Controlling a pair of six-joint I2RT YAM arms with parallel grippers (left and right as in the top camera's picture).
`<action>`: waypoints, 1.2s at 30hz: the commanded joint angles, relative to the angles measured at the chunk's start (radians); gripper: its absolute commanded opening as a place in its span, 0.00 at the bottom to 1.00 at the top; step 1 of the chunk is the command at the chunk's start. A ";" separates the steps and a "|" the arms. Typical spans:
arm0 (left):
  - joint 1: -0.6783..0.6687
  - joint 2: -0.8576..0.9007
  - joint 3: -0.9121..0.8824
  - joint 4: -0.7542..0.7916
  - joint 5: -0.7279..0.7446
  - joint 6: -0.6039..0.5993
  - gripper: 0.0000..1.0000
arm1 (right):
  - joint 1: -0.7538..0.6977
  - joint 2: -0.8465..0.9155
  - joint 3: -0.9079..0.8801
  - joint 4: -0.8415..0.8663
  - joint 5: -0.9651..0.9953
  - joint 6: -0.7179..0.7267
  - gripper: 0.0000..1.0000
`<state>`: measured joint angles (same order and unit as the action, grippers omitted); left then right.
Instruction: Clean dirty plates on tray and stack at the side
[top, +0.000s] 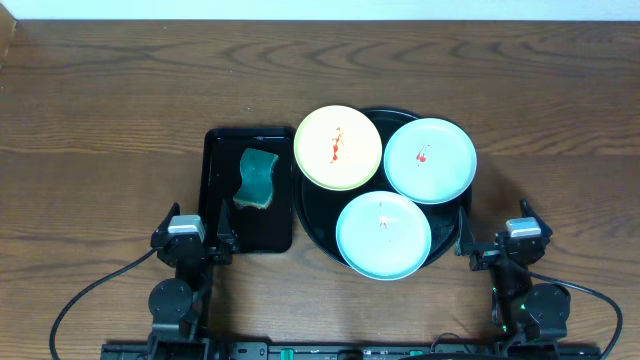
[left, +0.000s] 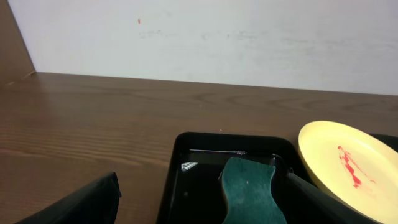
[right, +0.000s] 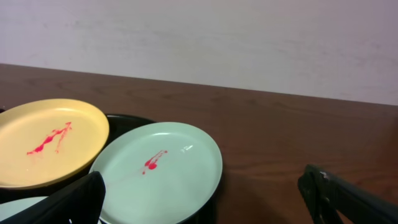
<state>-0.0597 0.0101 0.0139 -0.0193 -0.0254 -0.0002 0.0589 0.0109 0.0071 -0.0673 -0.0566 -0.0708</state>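
Green sponge (top: 257, 179) in rectangular tray (top: 222, 170), beside round tray (top: 314, 212), three smeared plates (top: 338, 147)

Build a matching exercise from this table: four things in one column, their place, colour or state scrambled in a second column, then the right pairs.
Column one
1. sponge
2. yellow plate
3. blue plate nearest the robot
4. round tray

Column two
A. black, with crockery resting on it
B. lies in the rectangular tray
C. faint small red mark at centre
D. long red streak at centre

Pairs: 1-B, 2-D, 3-C, 4-A
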 joint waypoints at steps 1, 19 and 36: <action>0.002 -0.006 -0.010 -0.051 -0.012 -0.005 0.83 | 0.006 -0.002 -0.002 -0.003 -0.011 -0.013 0.99; 0.002 -0.003 -0.010 -0.051 -0.020 0.010 0.83 | 0.006 -0.002 -0.002 0.000 -0.012 -0.013 0.99; 0.002 0.058 0.049 -0.049 -0.009 -0.081 0.83 | 0.006 0.126 0.066 -0.004 0.023 -0.013 0.99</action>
<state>-0.0597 0.0376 0.0334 -0.0456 -0.0261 -0.0284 0.0589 0.0948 0.0189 -0.0715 -0.0509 -0.0708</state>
